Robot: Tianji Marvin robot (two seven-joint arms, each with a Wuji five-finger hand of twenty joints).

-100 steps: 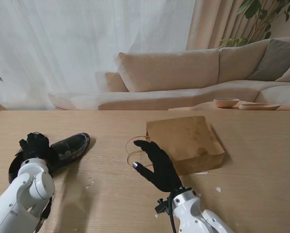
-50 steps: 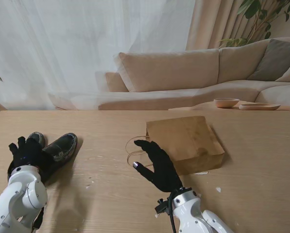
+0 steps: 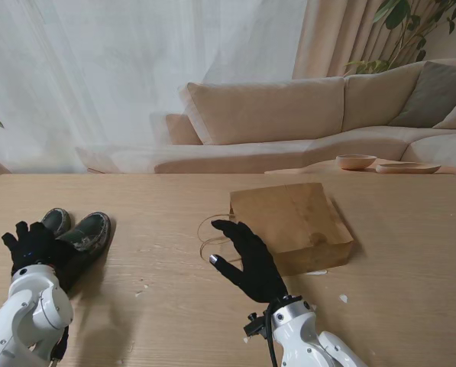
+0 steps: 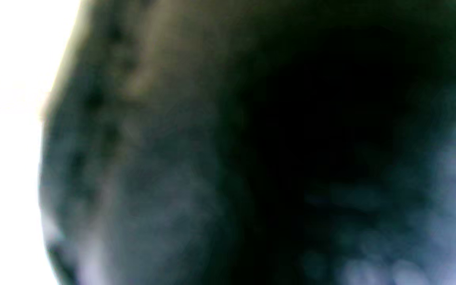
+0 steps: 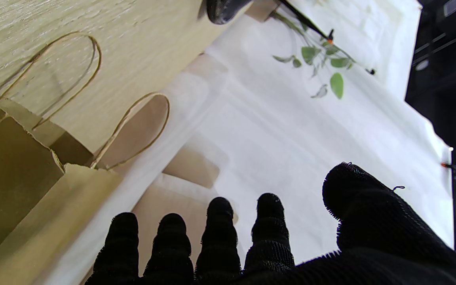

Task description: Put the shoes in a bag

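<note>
Shoes: we see the pair of dark shoes (image 3: 79, 233) lying side by side on the left part of the desk (image 3: 174, 306), toes pointing away from us and a little to the right.
Our left hand: the left hand (image 3: 35, 245) sits on the heel end of the shoes, fingers spread upward; we cannot tell whether it actually grips them, and its wrist view is only a dark blur.
Our right hand: the right hand (image 3: 247, 258) hovers over the middle of the desk, fingers apart and holding nothing, just beside the bag's mouth.
Bag: the brown paper bag (image 3: 292, 223) lies flat on its side, right of centre, its opening facing left toward the shoes; the two cord handles (image 3: 211, 237) stick out from that opening. In the right wrist view the bag's torn edge (image 5: 34, 158) and the handles show close to the fingers (image 5: 220, 233).
Key relation: the shoes lie well apart from the bag, to its left; their long axis runs roughly away from us, while the bag's mouth opens sideways.
Nearer hand: the left hand for the shoes, the right hand for the bag.
Our judgement: the shoes likely need turning toe-first toward the opening, while the right hand lifts the upper edge.
</note>
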